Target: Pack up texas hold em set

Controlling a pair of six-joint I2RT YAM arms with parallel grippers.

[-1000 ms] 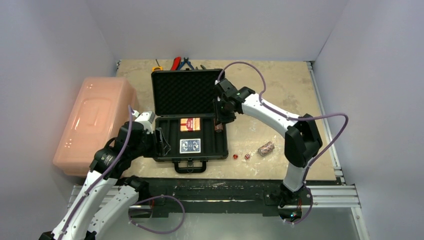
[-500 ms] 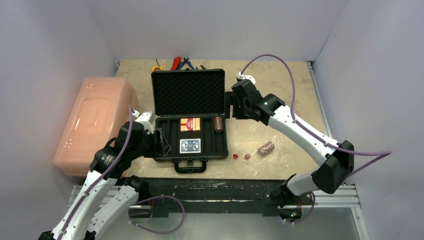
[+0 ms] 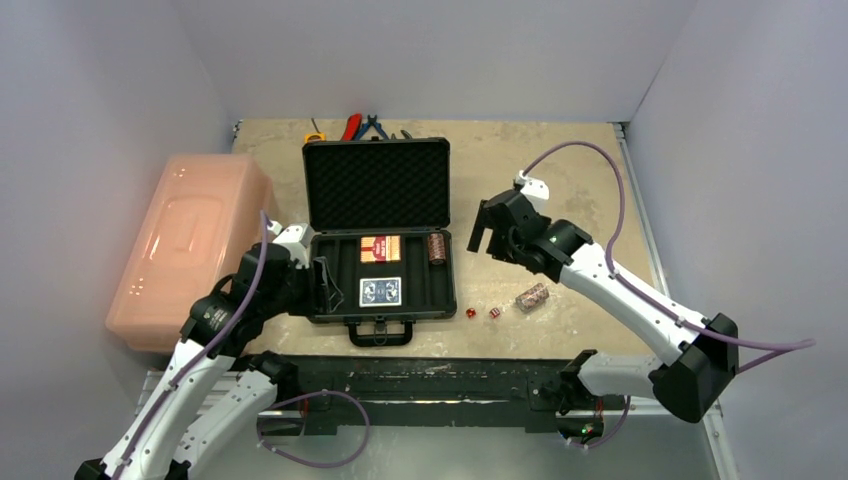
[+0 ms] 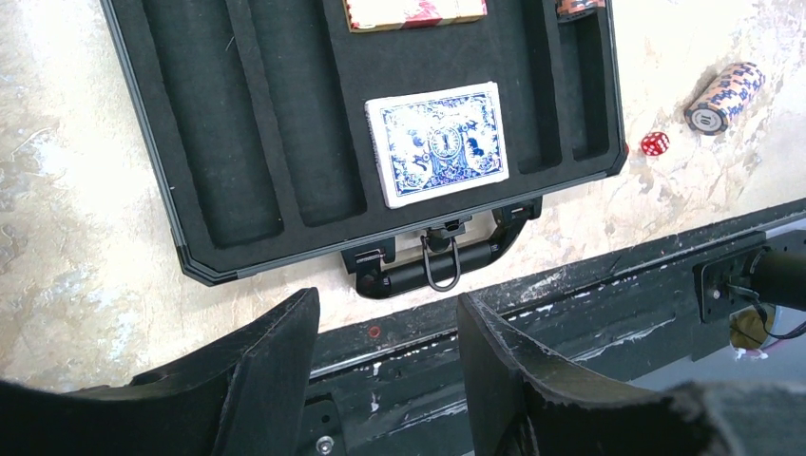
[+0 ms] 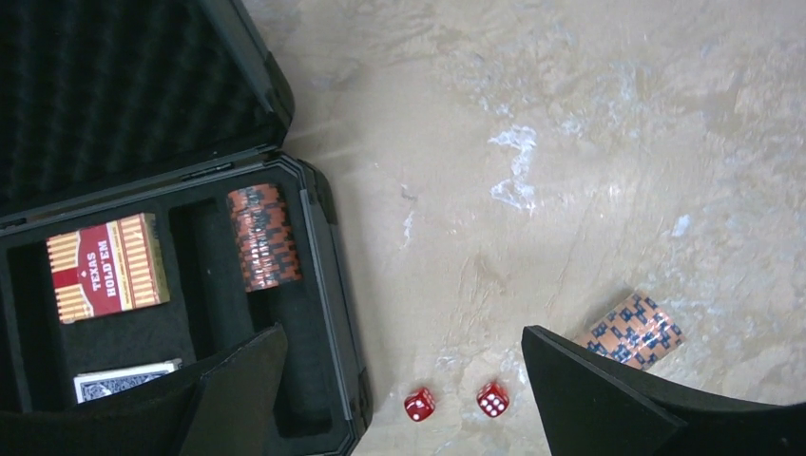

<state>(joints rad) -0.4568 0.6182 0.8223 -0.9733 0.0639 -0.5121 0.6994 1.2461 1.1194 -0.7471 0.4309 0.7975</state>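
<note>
Open case (image 5: pixel 328 275) left, holding red deck (image 5: pixel 106 268) and chip roll (image 5: pixel 264 237); two dice (image 5: pixel 418 404) bottom center; second roll (image 5: pixel 632 330) lower right.

Light is even and diffuse from overhead, and all views are bright. Shadows around the black foam-lined case (image 3: pixel 375 185) are short and soft. The pale beige mottled tabletop (image 4: pixel 57 190) nearly blows out left of the case in the left wrist view. Pink translucent plastic bin (image 3: pixel 185 240) shows mild glare. Case foam reads near-black. Near-lens jaws are soft in both wrist views.

Red deck (image 5: pixel 106 268) — apparently "TEXAS HOLD'EM".
</note>
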